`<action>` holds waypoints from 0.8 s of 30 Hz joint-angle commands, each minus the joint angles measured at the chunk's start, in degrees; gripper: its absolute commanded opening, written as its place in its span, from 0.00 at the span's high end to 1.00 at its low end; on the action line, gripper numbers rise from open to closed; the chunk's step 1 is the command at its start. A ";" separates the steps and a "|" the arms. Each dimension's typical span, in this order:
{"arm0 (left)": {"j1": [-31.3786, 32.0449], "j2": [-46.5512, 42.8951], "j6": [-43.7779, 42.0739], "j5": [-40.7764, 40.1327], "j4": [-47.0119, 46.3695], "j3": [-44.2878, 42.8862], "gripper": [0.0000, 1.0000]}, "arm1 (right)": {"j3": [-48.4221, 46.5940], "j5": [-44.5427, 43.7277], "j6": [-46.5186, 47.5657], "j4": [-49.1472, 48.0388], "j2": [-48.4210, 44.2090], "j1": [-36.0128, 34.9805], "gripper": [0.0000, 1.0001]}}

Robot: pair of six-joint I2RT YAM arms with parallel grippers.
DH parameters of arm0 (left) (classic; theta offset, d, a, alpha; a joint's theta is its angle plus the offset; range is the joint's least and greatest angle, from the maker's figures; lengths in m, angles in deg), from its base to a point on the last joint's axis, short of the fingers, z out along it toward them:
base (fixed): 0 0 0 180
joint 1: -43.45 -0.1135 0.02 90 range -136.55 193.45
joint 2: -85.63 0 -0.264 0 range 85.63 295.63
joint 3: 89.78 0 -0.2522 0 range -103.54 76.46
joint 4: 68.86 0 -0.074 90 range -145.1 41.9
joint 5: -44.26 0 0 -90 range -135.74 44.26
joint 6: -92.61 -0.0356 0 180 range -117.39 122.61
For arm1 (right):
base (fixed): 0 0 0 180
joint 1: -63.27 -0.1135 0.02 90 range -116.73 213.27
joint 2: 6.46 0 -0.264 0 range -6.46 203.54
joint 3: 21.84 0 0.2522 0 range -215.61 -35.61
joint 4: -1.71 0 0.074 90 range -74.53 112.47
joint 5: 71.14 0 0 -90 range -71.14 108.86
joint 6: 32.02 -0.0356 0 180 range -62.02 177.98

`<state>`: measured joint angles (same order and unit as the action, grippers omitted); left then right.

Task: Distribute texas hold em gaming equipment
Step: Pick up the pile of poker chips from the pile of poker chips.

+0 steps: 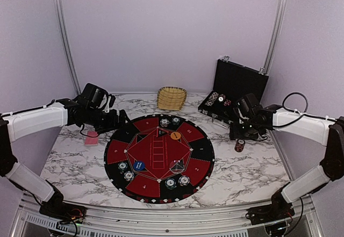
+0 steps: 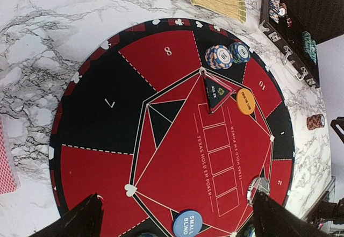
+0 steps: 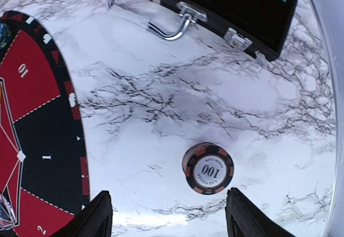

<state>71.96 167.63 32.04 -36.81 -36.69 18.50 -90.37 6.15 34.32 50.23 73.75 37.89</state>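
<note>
My right end effector [image 3: 167, 194] hangs spread beside the dark red chip stack [image 3: 208, 168]; closing off-centre could topple it.

Carries on marble table [image 1: 258, 167]: mat [image 1: 156, 162] centred, wicker basket [image 1: 172, 98] at twelve o'clock, case [image 1: 236, 81] two, chip stack [image 1: 239, 145] three, cards [image 1: 92, 137] nine.

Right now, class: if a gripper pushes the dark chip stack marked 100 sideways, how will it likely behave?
The chip stack looks like loose discs, so a push would probably shear or topple it. The table looks glossy, so it may slide easily first.
</note>
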 commanded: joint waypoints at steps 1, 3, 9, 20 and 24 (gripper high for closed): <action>0.34 0.80 0.13 -1.05 1.57 -1.94 0.01 | 1.54 -2.12 -0.20 -0.58 -1.45 2.74 0.28; 0.38 0.94 0.10 -1.13 1.66 -1.99 0.01 | 2.31 -1.66 0.32 -1.08 -1.34 4.30 0.26; 0.32 1.31 -0.16 -1.25 1.64 -1.99 0.01 | 2.91 -0.15 2.04 -3.38 1.05 7.06 0.23; 0.33 1.52 -0.43 -1.50 1.85 -1.99 0.01 | 2.70 1.58 2.90 -7.31 6.89 7.81 0.29; 0.38 1.78 -0.51 -1.56 1.93 -2.08 0.01 | 2.82 1.65 2.90 -7.89 7.96 8.18 0.32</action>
<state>72.03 168.44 31.99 -37.86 -36.40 18.11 -87.37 7.44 36.99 44.53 81.07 45.27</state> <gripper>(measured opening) 0.989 0.692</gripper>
